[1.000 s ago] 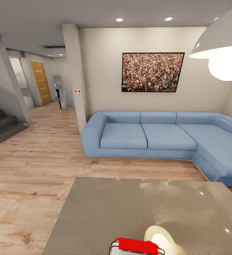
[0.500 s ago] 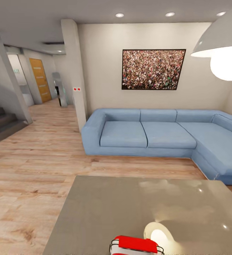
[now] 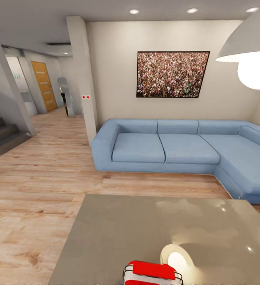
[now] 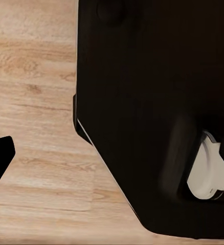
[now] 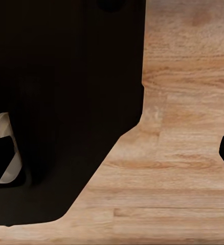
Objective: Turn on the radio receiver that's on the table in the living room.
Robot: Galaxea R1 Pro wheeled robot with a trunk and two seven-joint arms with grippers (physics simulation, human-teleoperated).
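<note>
The head camera has tilted down slightly. The red radio receiver [image 3: 152, 272] sits at the table's [image 3: 118, 233] near edge, bottom centre, lower half cropped. Gripper states cannot be told.

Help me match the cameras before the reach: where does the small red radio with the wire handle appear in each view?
Head view: small red radio with the wire handle at bottom centre, on the glossy grey table.
Left wrist view: not in it.
Right wrist view: not in it.
Shared landmark: the light wood plank floor.
</note>
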